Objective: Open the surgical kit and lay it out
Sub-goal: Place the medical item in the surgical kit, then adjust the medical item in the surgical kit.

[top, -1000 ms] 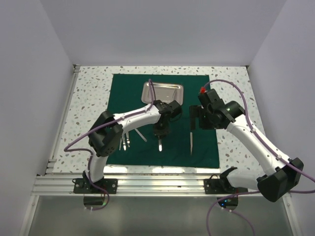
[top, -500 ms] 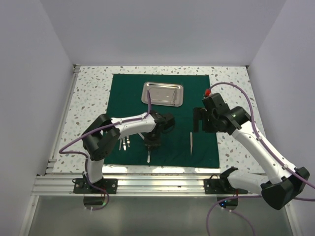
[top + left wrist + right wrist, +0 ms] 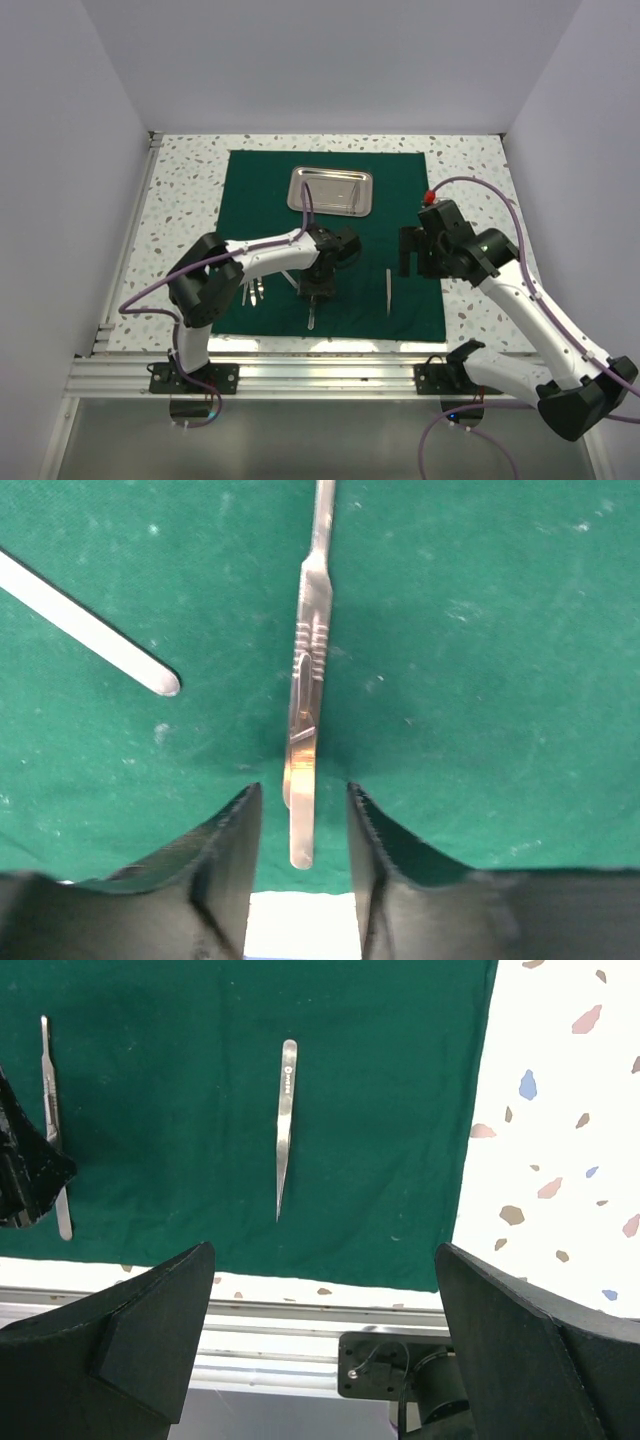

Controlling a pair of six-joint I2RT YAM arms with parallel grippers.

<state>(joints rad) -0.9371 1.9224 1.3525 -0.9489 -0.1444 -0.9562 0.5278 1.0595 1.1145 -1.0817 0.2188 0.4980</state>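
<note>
The dark green cloth (image 3: 262, 185) of the surgical kit lies spread flat, with the steel tray (image 3: 331, 190) at its far edge. My left gripper (image 3: 316, 288) (image 3: 300, 795) hangs low over a slim steel handle (image 3: 308, 680) (image 3: 312, 316) that rests on the cloth. Its jaws stand apart, with a gap on each side of the handle's end. Steel tweezers (image 3: 284, 1130) (image 3: 389, 290) lie on the cloth's right part. My right gripper (image 3: 412, 255) (image 3: 325, 1250) is wide open above them and holds nothing.
More slim instruments (image 3: 255, 290) lie on the cloth to the left, and one blunt end (image 3: 100, 640) shows in the left wrist view. Speckled tabletop (image 3: 470, 180) borders the cloth. An aluminium rail (image 3: 320, 375) runs along the near edge.
My left gripper carried the steel handle toward the near edge, set it on the cloth and opened off it. The right arm drew a little to the right.
</note>
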